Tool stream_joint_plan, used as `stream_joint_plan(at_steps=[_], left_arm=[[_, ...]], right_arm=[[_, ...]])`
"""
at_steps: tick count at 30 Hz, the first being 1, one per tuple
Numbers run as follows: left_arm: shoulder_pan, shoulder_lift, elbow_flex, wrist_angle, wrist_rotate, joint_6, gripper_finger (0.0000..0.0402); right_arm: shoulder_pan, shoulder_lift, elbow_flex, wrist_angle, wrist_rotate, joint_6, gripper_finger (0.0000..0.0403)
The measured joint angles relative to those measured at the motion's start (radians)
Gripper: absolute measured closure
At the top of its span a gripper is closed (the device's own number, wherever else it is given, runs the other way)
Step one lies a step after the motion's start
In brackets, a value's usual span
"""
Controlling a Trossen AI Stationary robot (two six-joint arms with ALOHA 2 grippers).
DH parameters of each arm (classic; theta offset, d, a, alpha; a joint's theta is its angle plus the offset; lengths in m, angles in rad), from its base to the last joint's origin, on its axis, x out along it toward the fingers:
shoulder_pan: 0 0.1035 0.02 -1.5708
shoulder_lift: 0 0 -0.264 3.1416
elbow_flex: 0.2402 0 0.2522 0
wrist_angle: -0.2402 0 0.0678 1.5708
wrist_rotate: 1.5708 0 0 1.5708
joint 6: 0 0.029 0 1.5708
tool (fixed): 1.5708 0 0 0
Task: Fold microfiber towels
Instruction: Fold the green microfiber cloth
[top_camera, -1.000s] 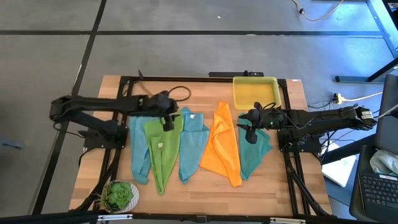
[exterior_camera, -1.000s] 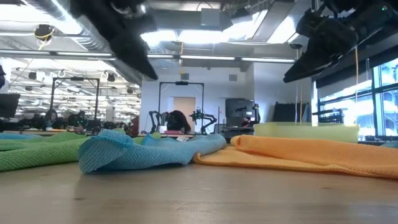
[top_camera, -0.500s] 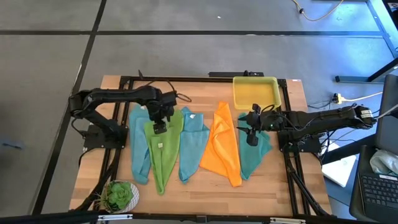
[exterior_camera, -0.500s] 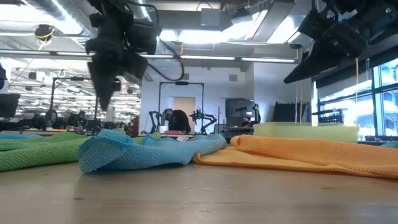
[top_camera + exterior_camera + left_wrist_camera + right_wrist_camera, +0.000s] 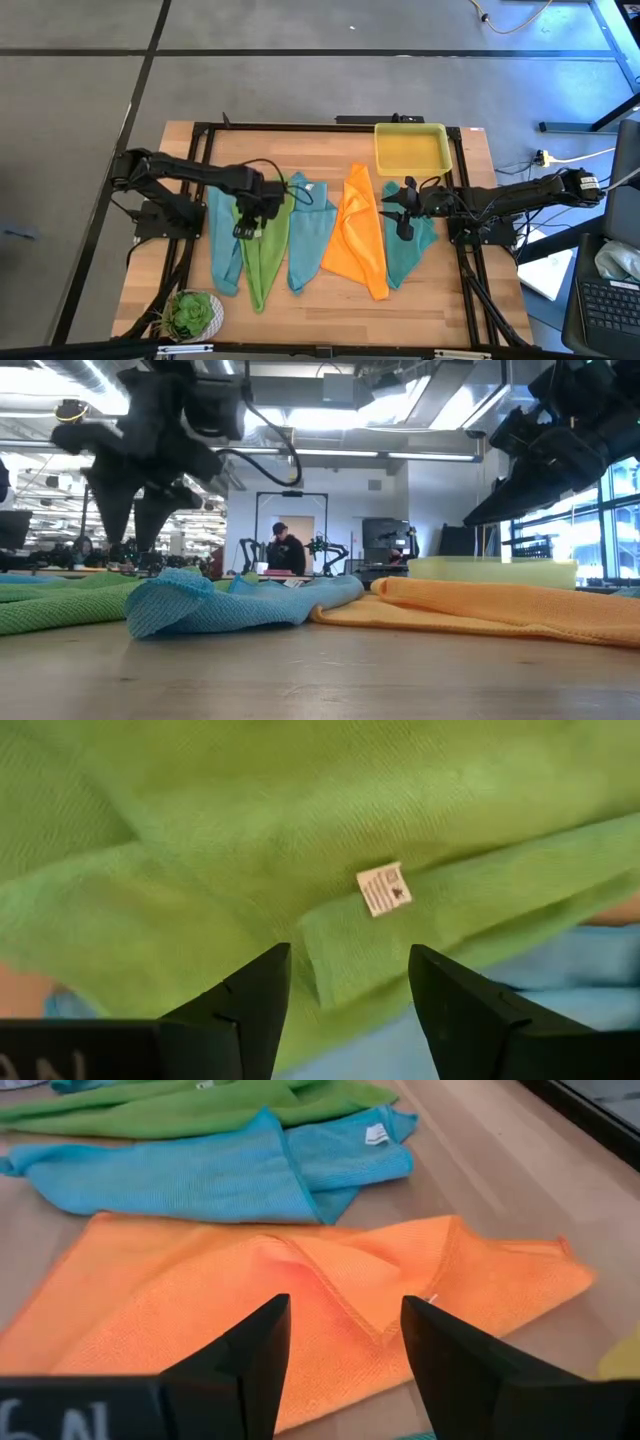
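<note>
Across the bench (image 5: 330,285) five microfiber towels lie side by side: light blue (image 5: 222,240), lime green (image 5: 262,255), light blue (image 5: 308,235), orange (image 5: 358,240), and teal (image 5: 415,245) nearest the right edge, partly hidden under the orange. Left gripper (image 5: 345,995) hangs over the green one, fingers wide, empty. Right gripper (image 5: 345,1345), fingers apart, hovers above the teal. The green towel's white tag (image 5: 384,888) carries print too small to read

We're looking into a big open robotics lab: exposed ceiling ducts (image 5: 60,380) running overhead, other arm rigs (image 5: 320,550) standing behind, a person (image 5: 285,550) working there.
</note>
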Motion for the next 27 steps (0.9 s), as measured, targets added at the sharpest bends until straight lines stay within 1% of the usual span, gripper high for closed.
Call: stream_joint_plan(at_steps=[2,6,9,13,20,23,25,27], left_arm=[[-0.015,0.000,-0.029,0.051,-0.036,0.021,0.0205],[-0.014,0.000,-0.066,0.092,-0.105,0.061,0.0205],[-0.004,0.000,-0.093,0.106,-0.093,0.068,0.0205],[0.002,0.000,-0.123,0.125,-0.041,0.063,0.0205],[0.002,0.000,-0.170,0.200,-0.042,0.060,0.0206],[0.002,0.000,-0.166,0.202,-0.042,0.060,0.0221],[0.001,0.000,-0.158,0.204,-0.042,0.060,0.0244],[0.002,0.000,-0.155,0.202,-0.042,0.060,0.0275]], right_arm=[[0.001,0.000,0.000,0.014,0.000,-0.001,0.0209],[0.001,0.000,0.000,0.049,0.001,-0.003,0.0209],[0.001,0.000,0.000,0.060,0.002,-0.002,0.0209],[0.001,0.000,0.000,0.061,0.002,-0.002,0.0209],[0.001,0.000,0.000,0.060,0.003,-0.002,0.0209],[0.001,0.000,0.000,0.060,0.003,-0.002,0.0209],[0.001,0.000,0.000,0.060,0.003,-0.002,0.0209],[0.001,0.000,0.000,0.060,0.003,-0.002,0.0209]])
